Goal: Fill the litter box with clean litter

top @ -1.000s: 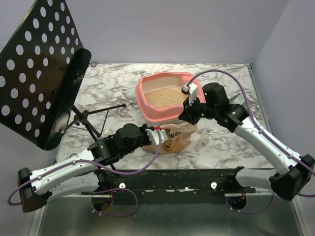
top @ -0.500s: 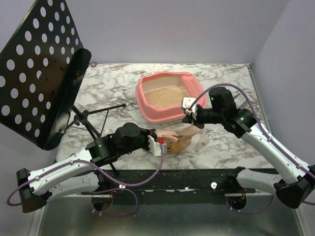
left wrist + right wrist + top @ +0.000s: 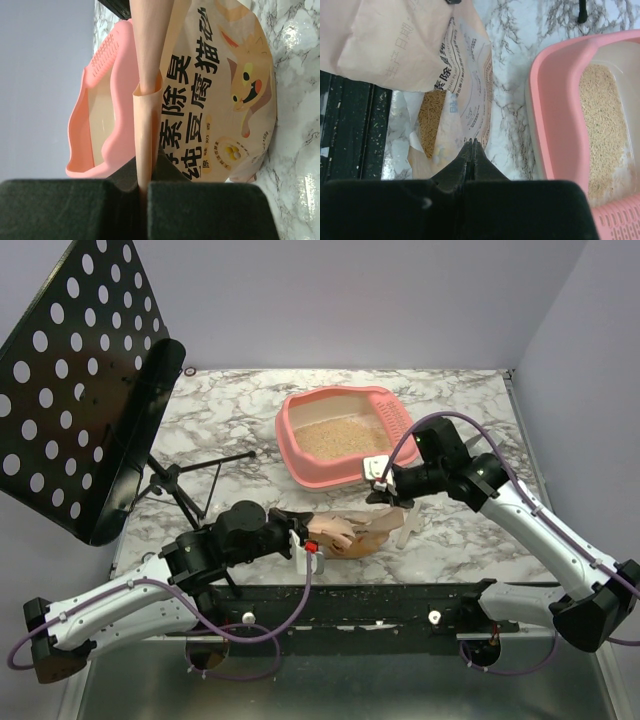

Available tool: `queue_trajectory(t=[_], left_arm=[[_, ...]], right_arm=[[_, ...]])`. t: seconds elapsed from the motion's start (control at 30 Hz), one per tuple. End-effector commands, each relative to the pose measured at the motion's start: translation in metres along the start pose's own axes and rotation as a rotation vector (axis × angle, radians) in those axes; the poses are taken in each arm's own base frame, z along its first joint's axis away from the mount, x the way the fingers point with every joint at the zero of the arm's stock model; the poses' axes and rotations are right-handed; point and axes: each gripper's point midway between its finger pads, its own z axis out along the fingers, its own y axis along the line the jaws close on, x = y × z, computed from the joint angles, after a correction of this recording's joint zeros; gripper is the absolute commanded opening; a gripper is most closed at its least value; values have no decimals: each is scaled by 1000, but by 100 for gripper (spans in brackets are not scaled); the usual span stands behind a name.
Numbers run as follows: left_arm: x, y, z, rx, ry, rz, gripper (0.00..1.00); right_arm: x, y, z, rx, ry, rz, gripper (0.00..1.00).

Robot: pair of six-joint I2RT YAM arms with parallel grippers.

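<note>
Our left tool and right tool pinch the crumpled tan paper bag; sagging, it could spill beige litter.

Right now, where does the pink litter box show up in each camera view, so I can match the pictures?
Top external: the litter box sits just right of centre, beyond both arms.
Left wrist: the litter box is on the left, turned on end, partly behind the litter bag.
Right wrist: the litter box fills the right edge, with clean litter inside.
Shared landmark: the printed litter bag beside the box shows in all three views.
</note>
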Motion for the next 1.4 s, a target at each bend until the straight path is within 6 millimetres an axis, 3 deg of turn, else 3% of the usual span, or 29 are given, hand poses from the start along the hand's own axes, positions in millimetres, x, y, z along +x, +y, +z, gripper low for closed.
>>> queue_trajectory(t=[0.0,0.3,0.9,1.37], left_arm=[[-30,17,-6,-68,-144,34,0],[-31,12,-3,-66,-165,2,0],[-33,15,-1,-91,-180,-25,0],[-32,18,-4,-124,-185,-31,0]], right_arm=[[-18,16,-4,-90,-67,-57,0],[-18,37,-4,-166,-94,-1,0],[1,54,23,-269,-53,76,0],[25,94,50,-425,21,189,0]])
